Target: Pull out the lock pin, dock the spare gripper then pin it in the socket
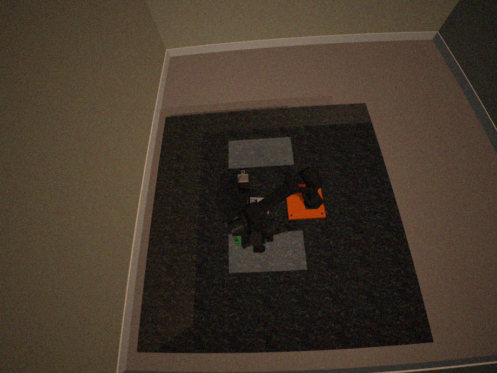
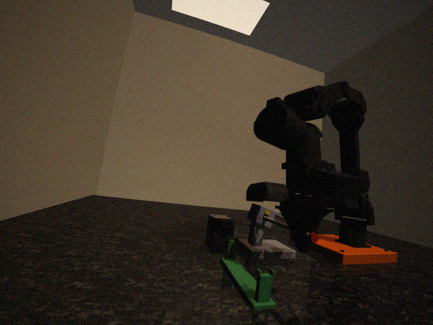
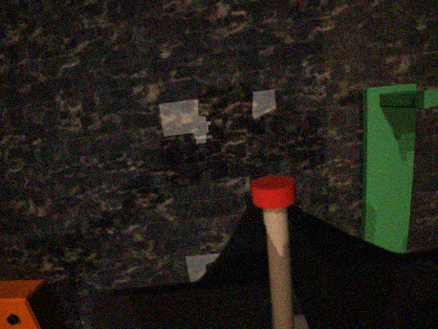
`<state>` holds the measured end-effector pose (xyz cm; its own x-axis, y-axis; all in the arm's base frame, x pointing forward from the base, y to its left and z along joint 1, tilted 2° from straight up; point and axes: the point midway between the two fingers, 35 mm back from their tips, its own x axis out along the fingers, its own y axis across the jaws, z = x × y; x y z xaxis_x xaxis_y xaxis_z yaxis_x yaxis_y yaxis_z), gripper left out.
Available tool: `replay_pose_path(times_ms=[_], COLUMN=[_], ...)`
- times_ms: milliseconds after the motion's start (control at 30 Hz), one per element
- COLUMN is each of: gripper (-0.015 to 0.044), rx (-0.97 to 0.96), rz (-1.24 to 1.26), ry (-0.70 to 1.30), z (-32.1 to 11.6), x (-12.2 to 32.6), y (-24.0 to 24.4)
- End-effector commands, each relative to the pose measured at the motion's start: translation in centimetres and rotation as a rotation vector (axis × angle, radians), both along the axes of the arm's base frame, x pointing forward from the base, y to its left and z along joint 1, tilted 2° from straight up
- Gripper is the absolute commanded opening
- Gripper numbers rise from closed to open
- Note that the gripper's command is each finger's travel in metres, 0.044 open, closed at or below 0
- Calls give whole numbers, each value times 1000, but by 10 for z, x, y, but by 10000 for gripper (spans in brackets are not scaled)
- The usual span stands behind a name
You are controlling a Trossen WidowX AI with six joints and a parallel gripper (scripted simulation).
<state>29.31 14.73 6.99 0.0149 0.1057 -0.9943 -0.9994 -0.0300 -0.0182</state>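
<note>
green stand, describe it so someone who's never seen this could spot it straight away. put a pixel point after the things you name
In the exterior view, start at the big orange plate (image 1: 307, 213) (image 2: 369, 259) (image 3: 10, 307) under the black arm. Look left and nearer the camera for a long, low green stand (image 1: 237, 240) (image 2: 243, 278) (image 3: 388, 191) with a short post rising at each end. Its green colour sets it apart from everything around it.
</note>
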Motion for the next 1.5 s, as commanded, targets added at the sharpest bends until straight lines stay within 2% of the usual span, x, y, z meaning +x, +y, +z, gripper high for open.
replay_pose_path(times_ms=[0, 1100, 1467], gripper=[0, 0, 0], rx=[-3, -8, -8], rz=[-4, -5, 1], ry=[-2, 15, 24], z=[2, 9, 26], x=[1, 0, -2], y=[4, 30, 29])
